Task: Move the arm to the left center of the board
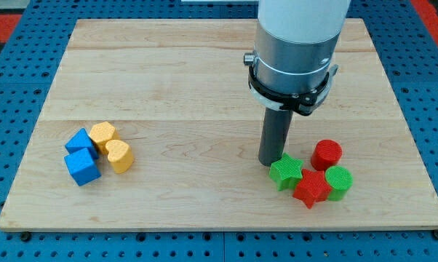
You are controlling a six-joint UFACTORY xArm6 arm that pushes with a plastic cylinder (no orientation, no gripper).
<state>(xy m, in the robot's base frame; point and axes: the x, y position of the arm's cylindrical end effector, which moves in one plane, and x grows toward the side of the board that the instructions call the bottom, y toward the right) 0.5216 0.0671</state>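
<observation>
On the board (204, 87): two blue, two yellow, two green, two red blocks; no claw, only my tip (271, 163).

Wooden board (204, 87) lying on a blue pegboard surface (8, 65). The arm's rod comes down right of centre; its tip (271, 163) rests on the board, touching or just beside the upper left of the green star block (285, 171). Clustered there: red cylinder (327, 154), red star block (311, 188), green cylinder (338, 182). Well apart, at the view's left: a blue cube, a blue triangular block, a yellow hexagonal block (102, 135), and a yellow heart block (119, 155), all huddled together.
</observation>
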